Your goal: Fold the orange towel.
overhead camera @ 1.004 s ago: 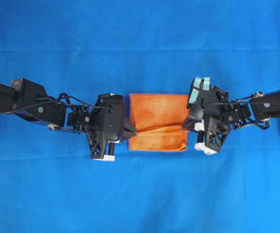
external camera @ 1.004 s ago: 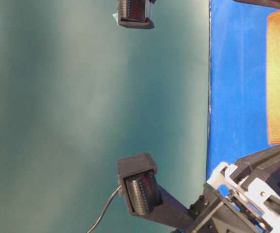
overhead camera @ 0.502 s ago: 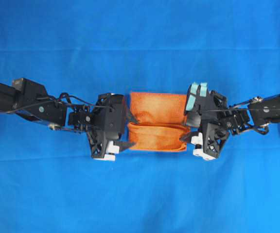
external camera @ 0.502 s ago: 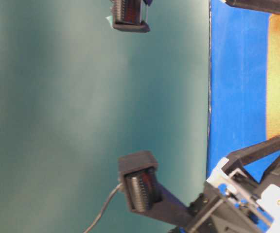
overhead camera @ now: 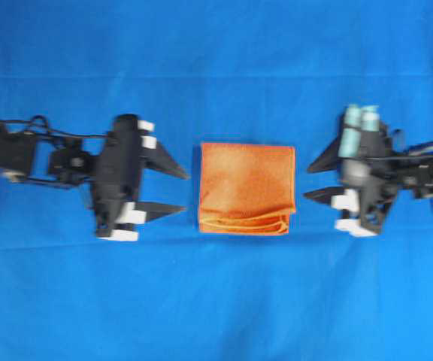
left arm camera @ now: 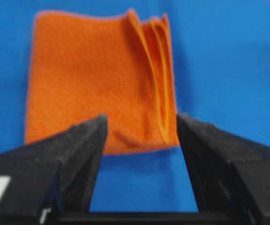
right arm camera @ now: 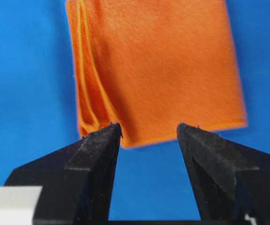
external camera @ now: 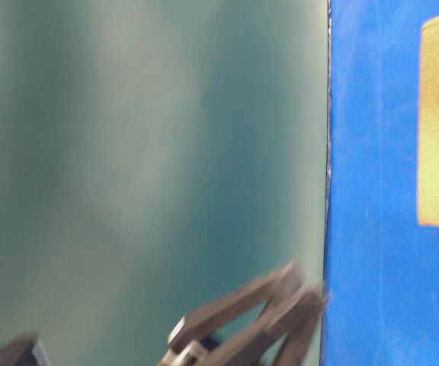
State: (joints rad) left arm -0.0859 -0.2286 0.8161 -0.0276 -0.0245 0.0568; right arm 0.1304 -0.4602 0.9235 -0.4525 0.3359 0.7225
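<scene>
Now both arms lifted and drew slightly apart, left pincer (overhead camera: pixel 173 192) and right pincer (overhead camera: pixel 316 179) spread wide and empty. Between them, touching neither, the folded orange towel (overhead camera: pixel 246 188) lay flat, layered edges nearest the front edge.

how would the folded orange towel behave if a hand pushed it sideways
The orange towel is probably floppy: its stacked layers lie soft and uneven, so a push would likely bunch or unfold them. Being thin cloth, it looks light and should drag on the blue cover rather than roll.
</scene>
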